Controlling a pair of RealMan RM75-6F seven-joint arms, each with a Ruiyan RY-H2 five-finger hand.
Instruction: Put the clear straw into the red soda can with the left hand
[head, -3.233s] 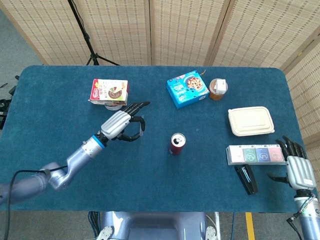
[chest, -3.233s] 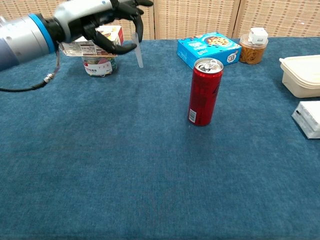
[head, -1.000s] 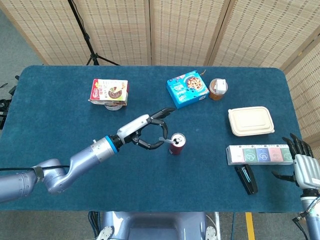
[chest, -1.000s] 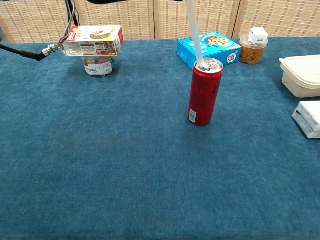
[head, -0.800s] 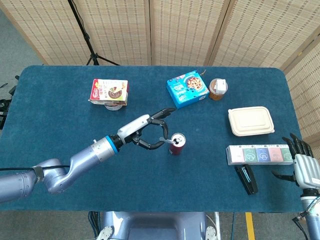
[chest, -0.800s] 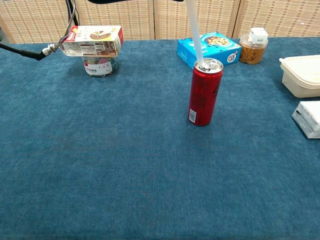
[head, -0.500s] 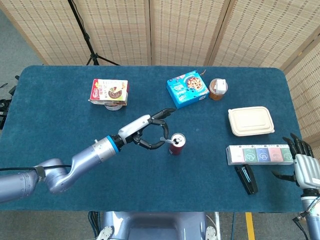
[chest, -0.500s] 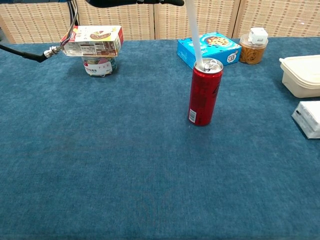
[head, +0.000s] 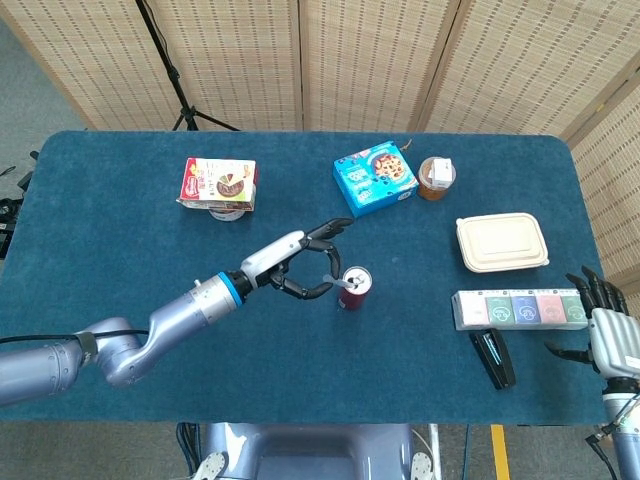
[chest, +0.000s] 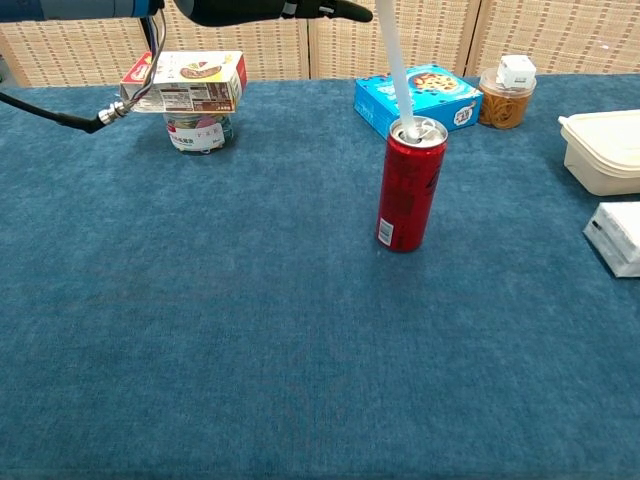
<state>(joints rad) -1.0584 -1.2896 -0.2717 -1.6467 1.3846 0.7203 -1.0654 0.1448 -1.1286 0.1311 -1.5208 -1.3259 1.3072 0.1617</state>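
Left hand (head: 296, 262) pinches thin clear plastic straw (chest: 396, 65) | tip in top of shiny red cylindrical soda can (chest: 408, 184) | straw lower than 0.5 s ago | right hand (head: 610, 335) fingers spread, empty

Glossy metal red soda can (chest: 408, 183) stands on matt napped cloth table (chest: 250, 330).

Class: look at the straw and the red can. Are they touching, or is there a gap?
Touching. In the chest view the straw slants down and its lower end meets the top of the can at the opening, with no gap.
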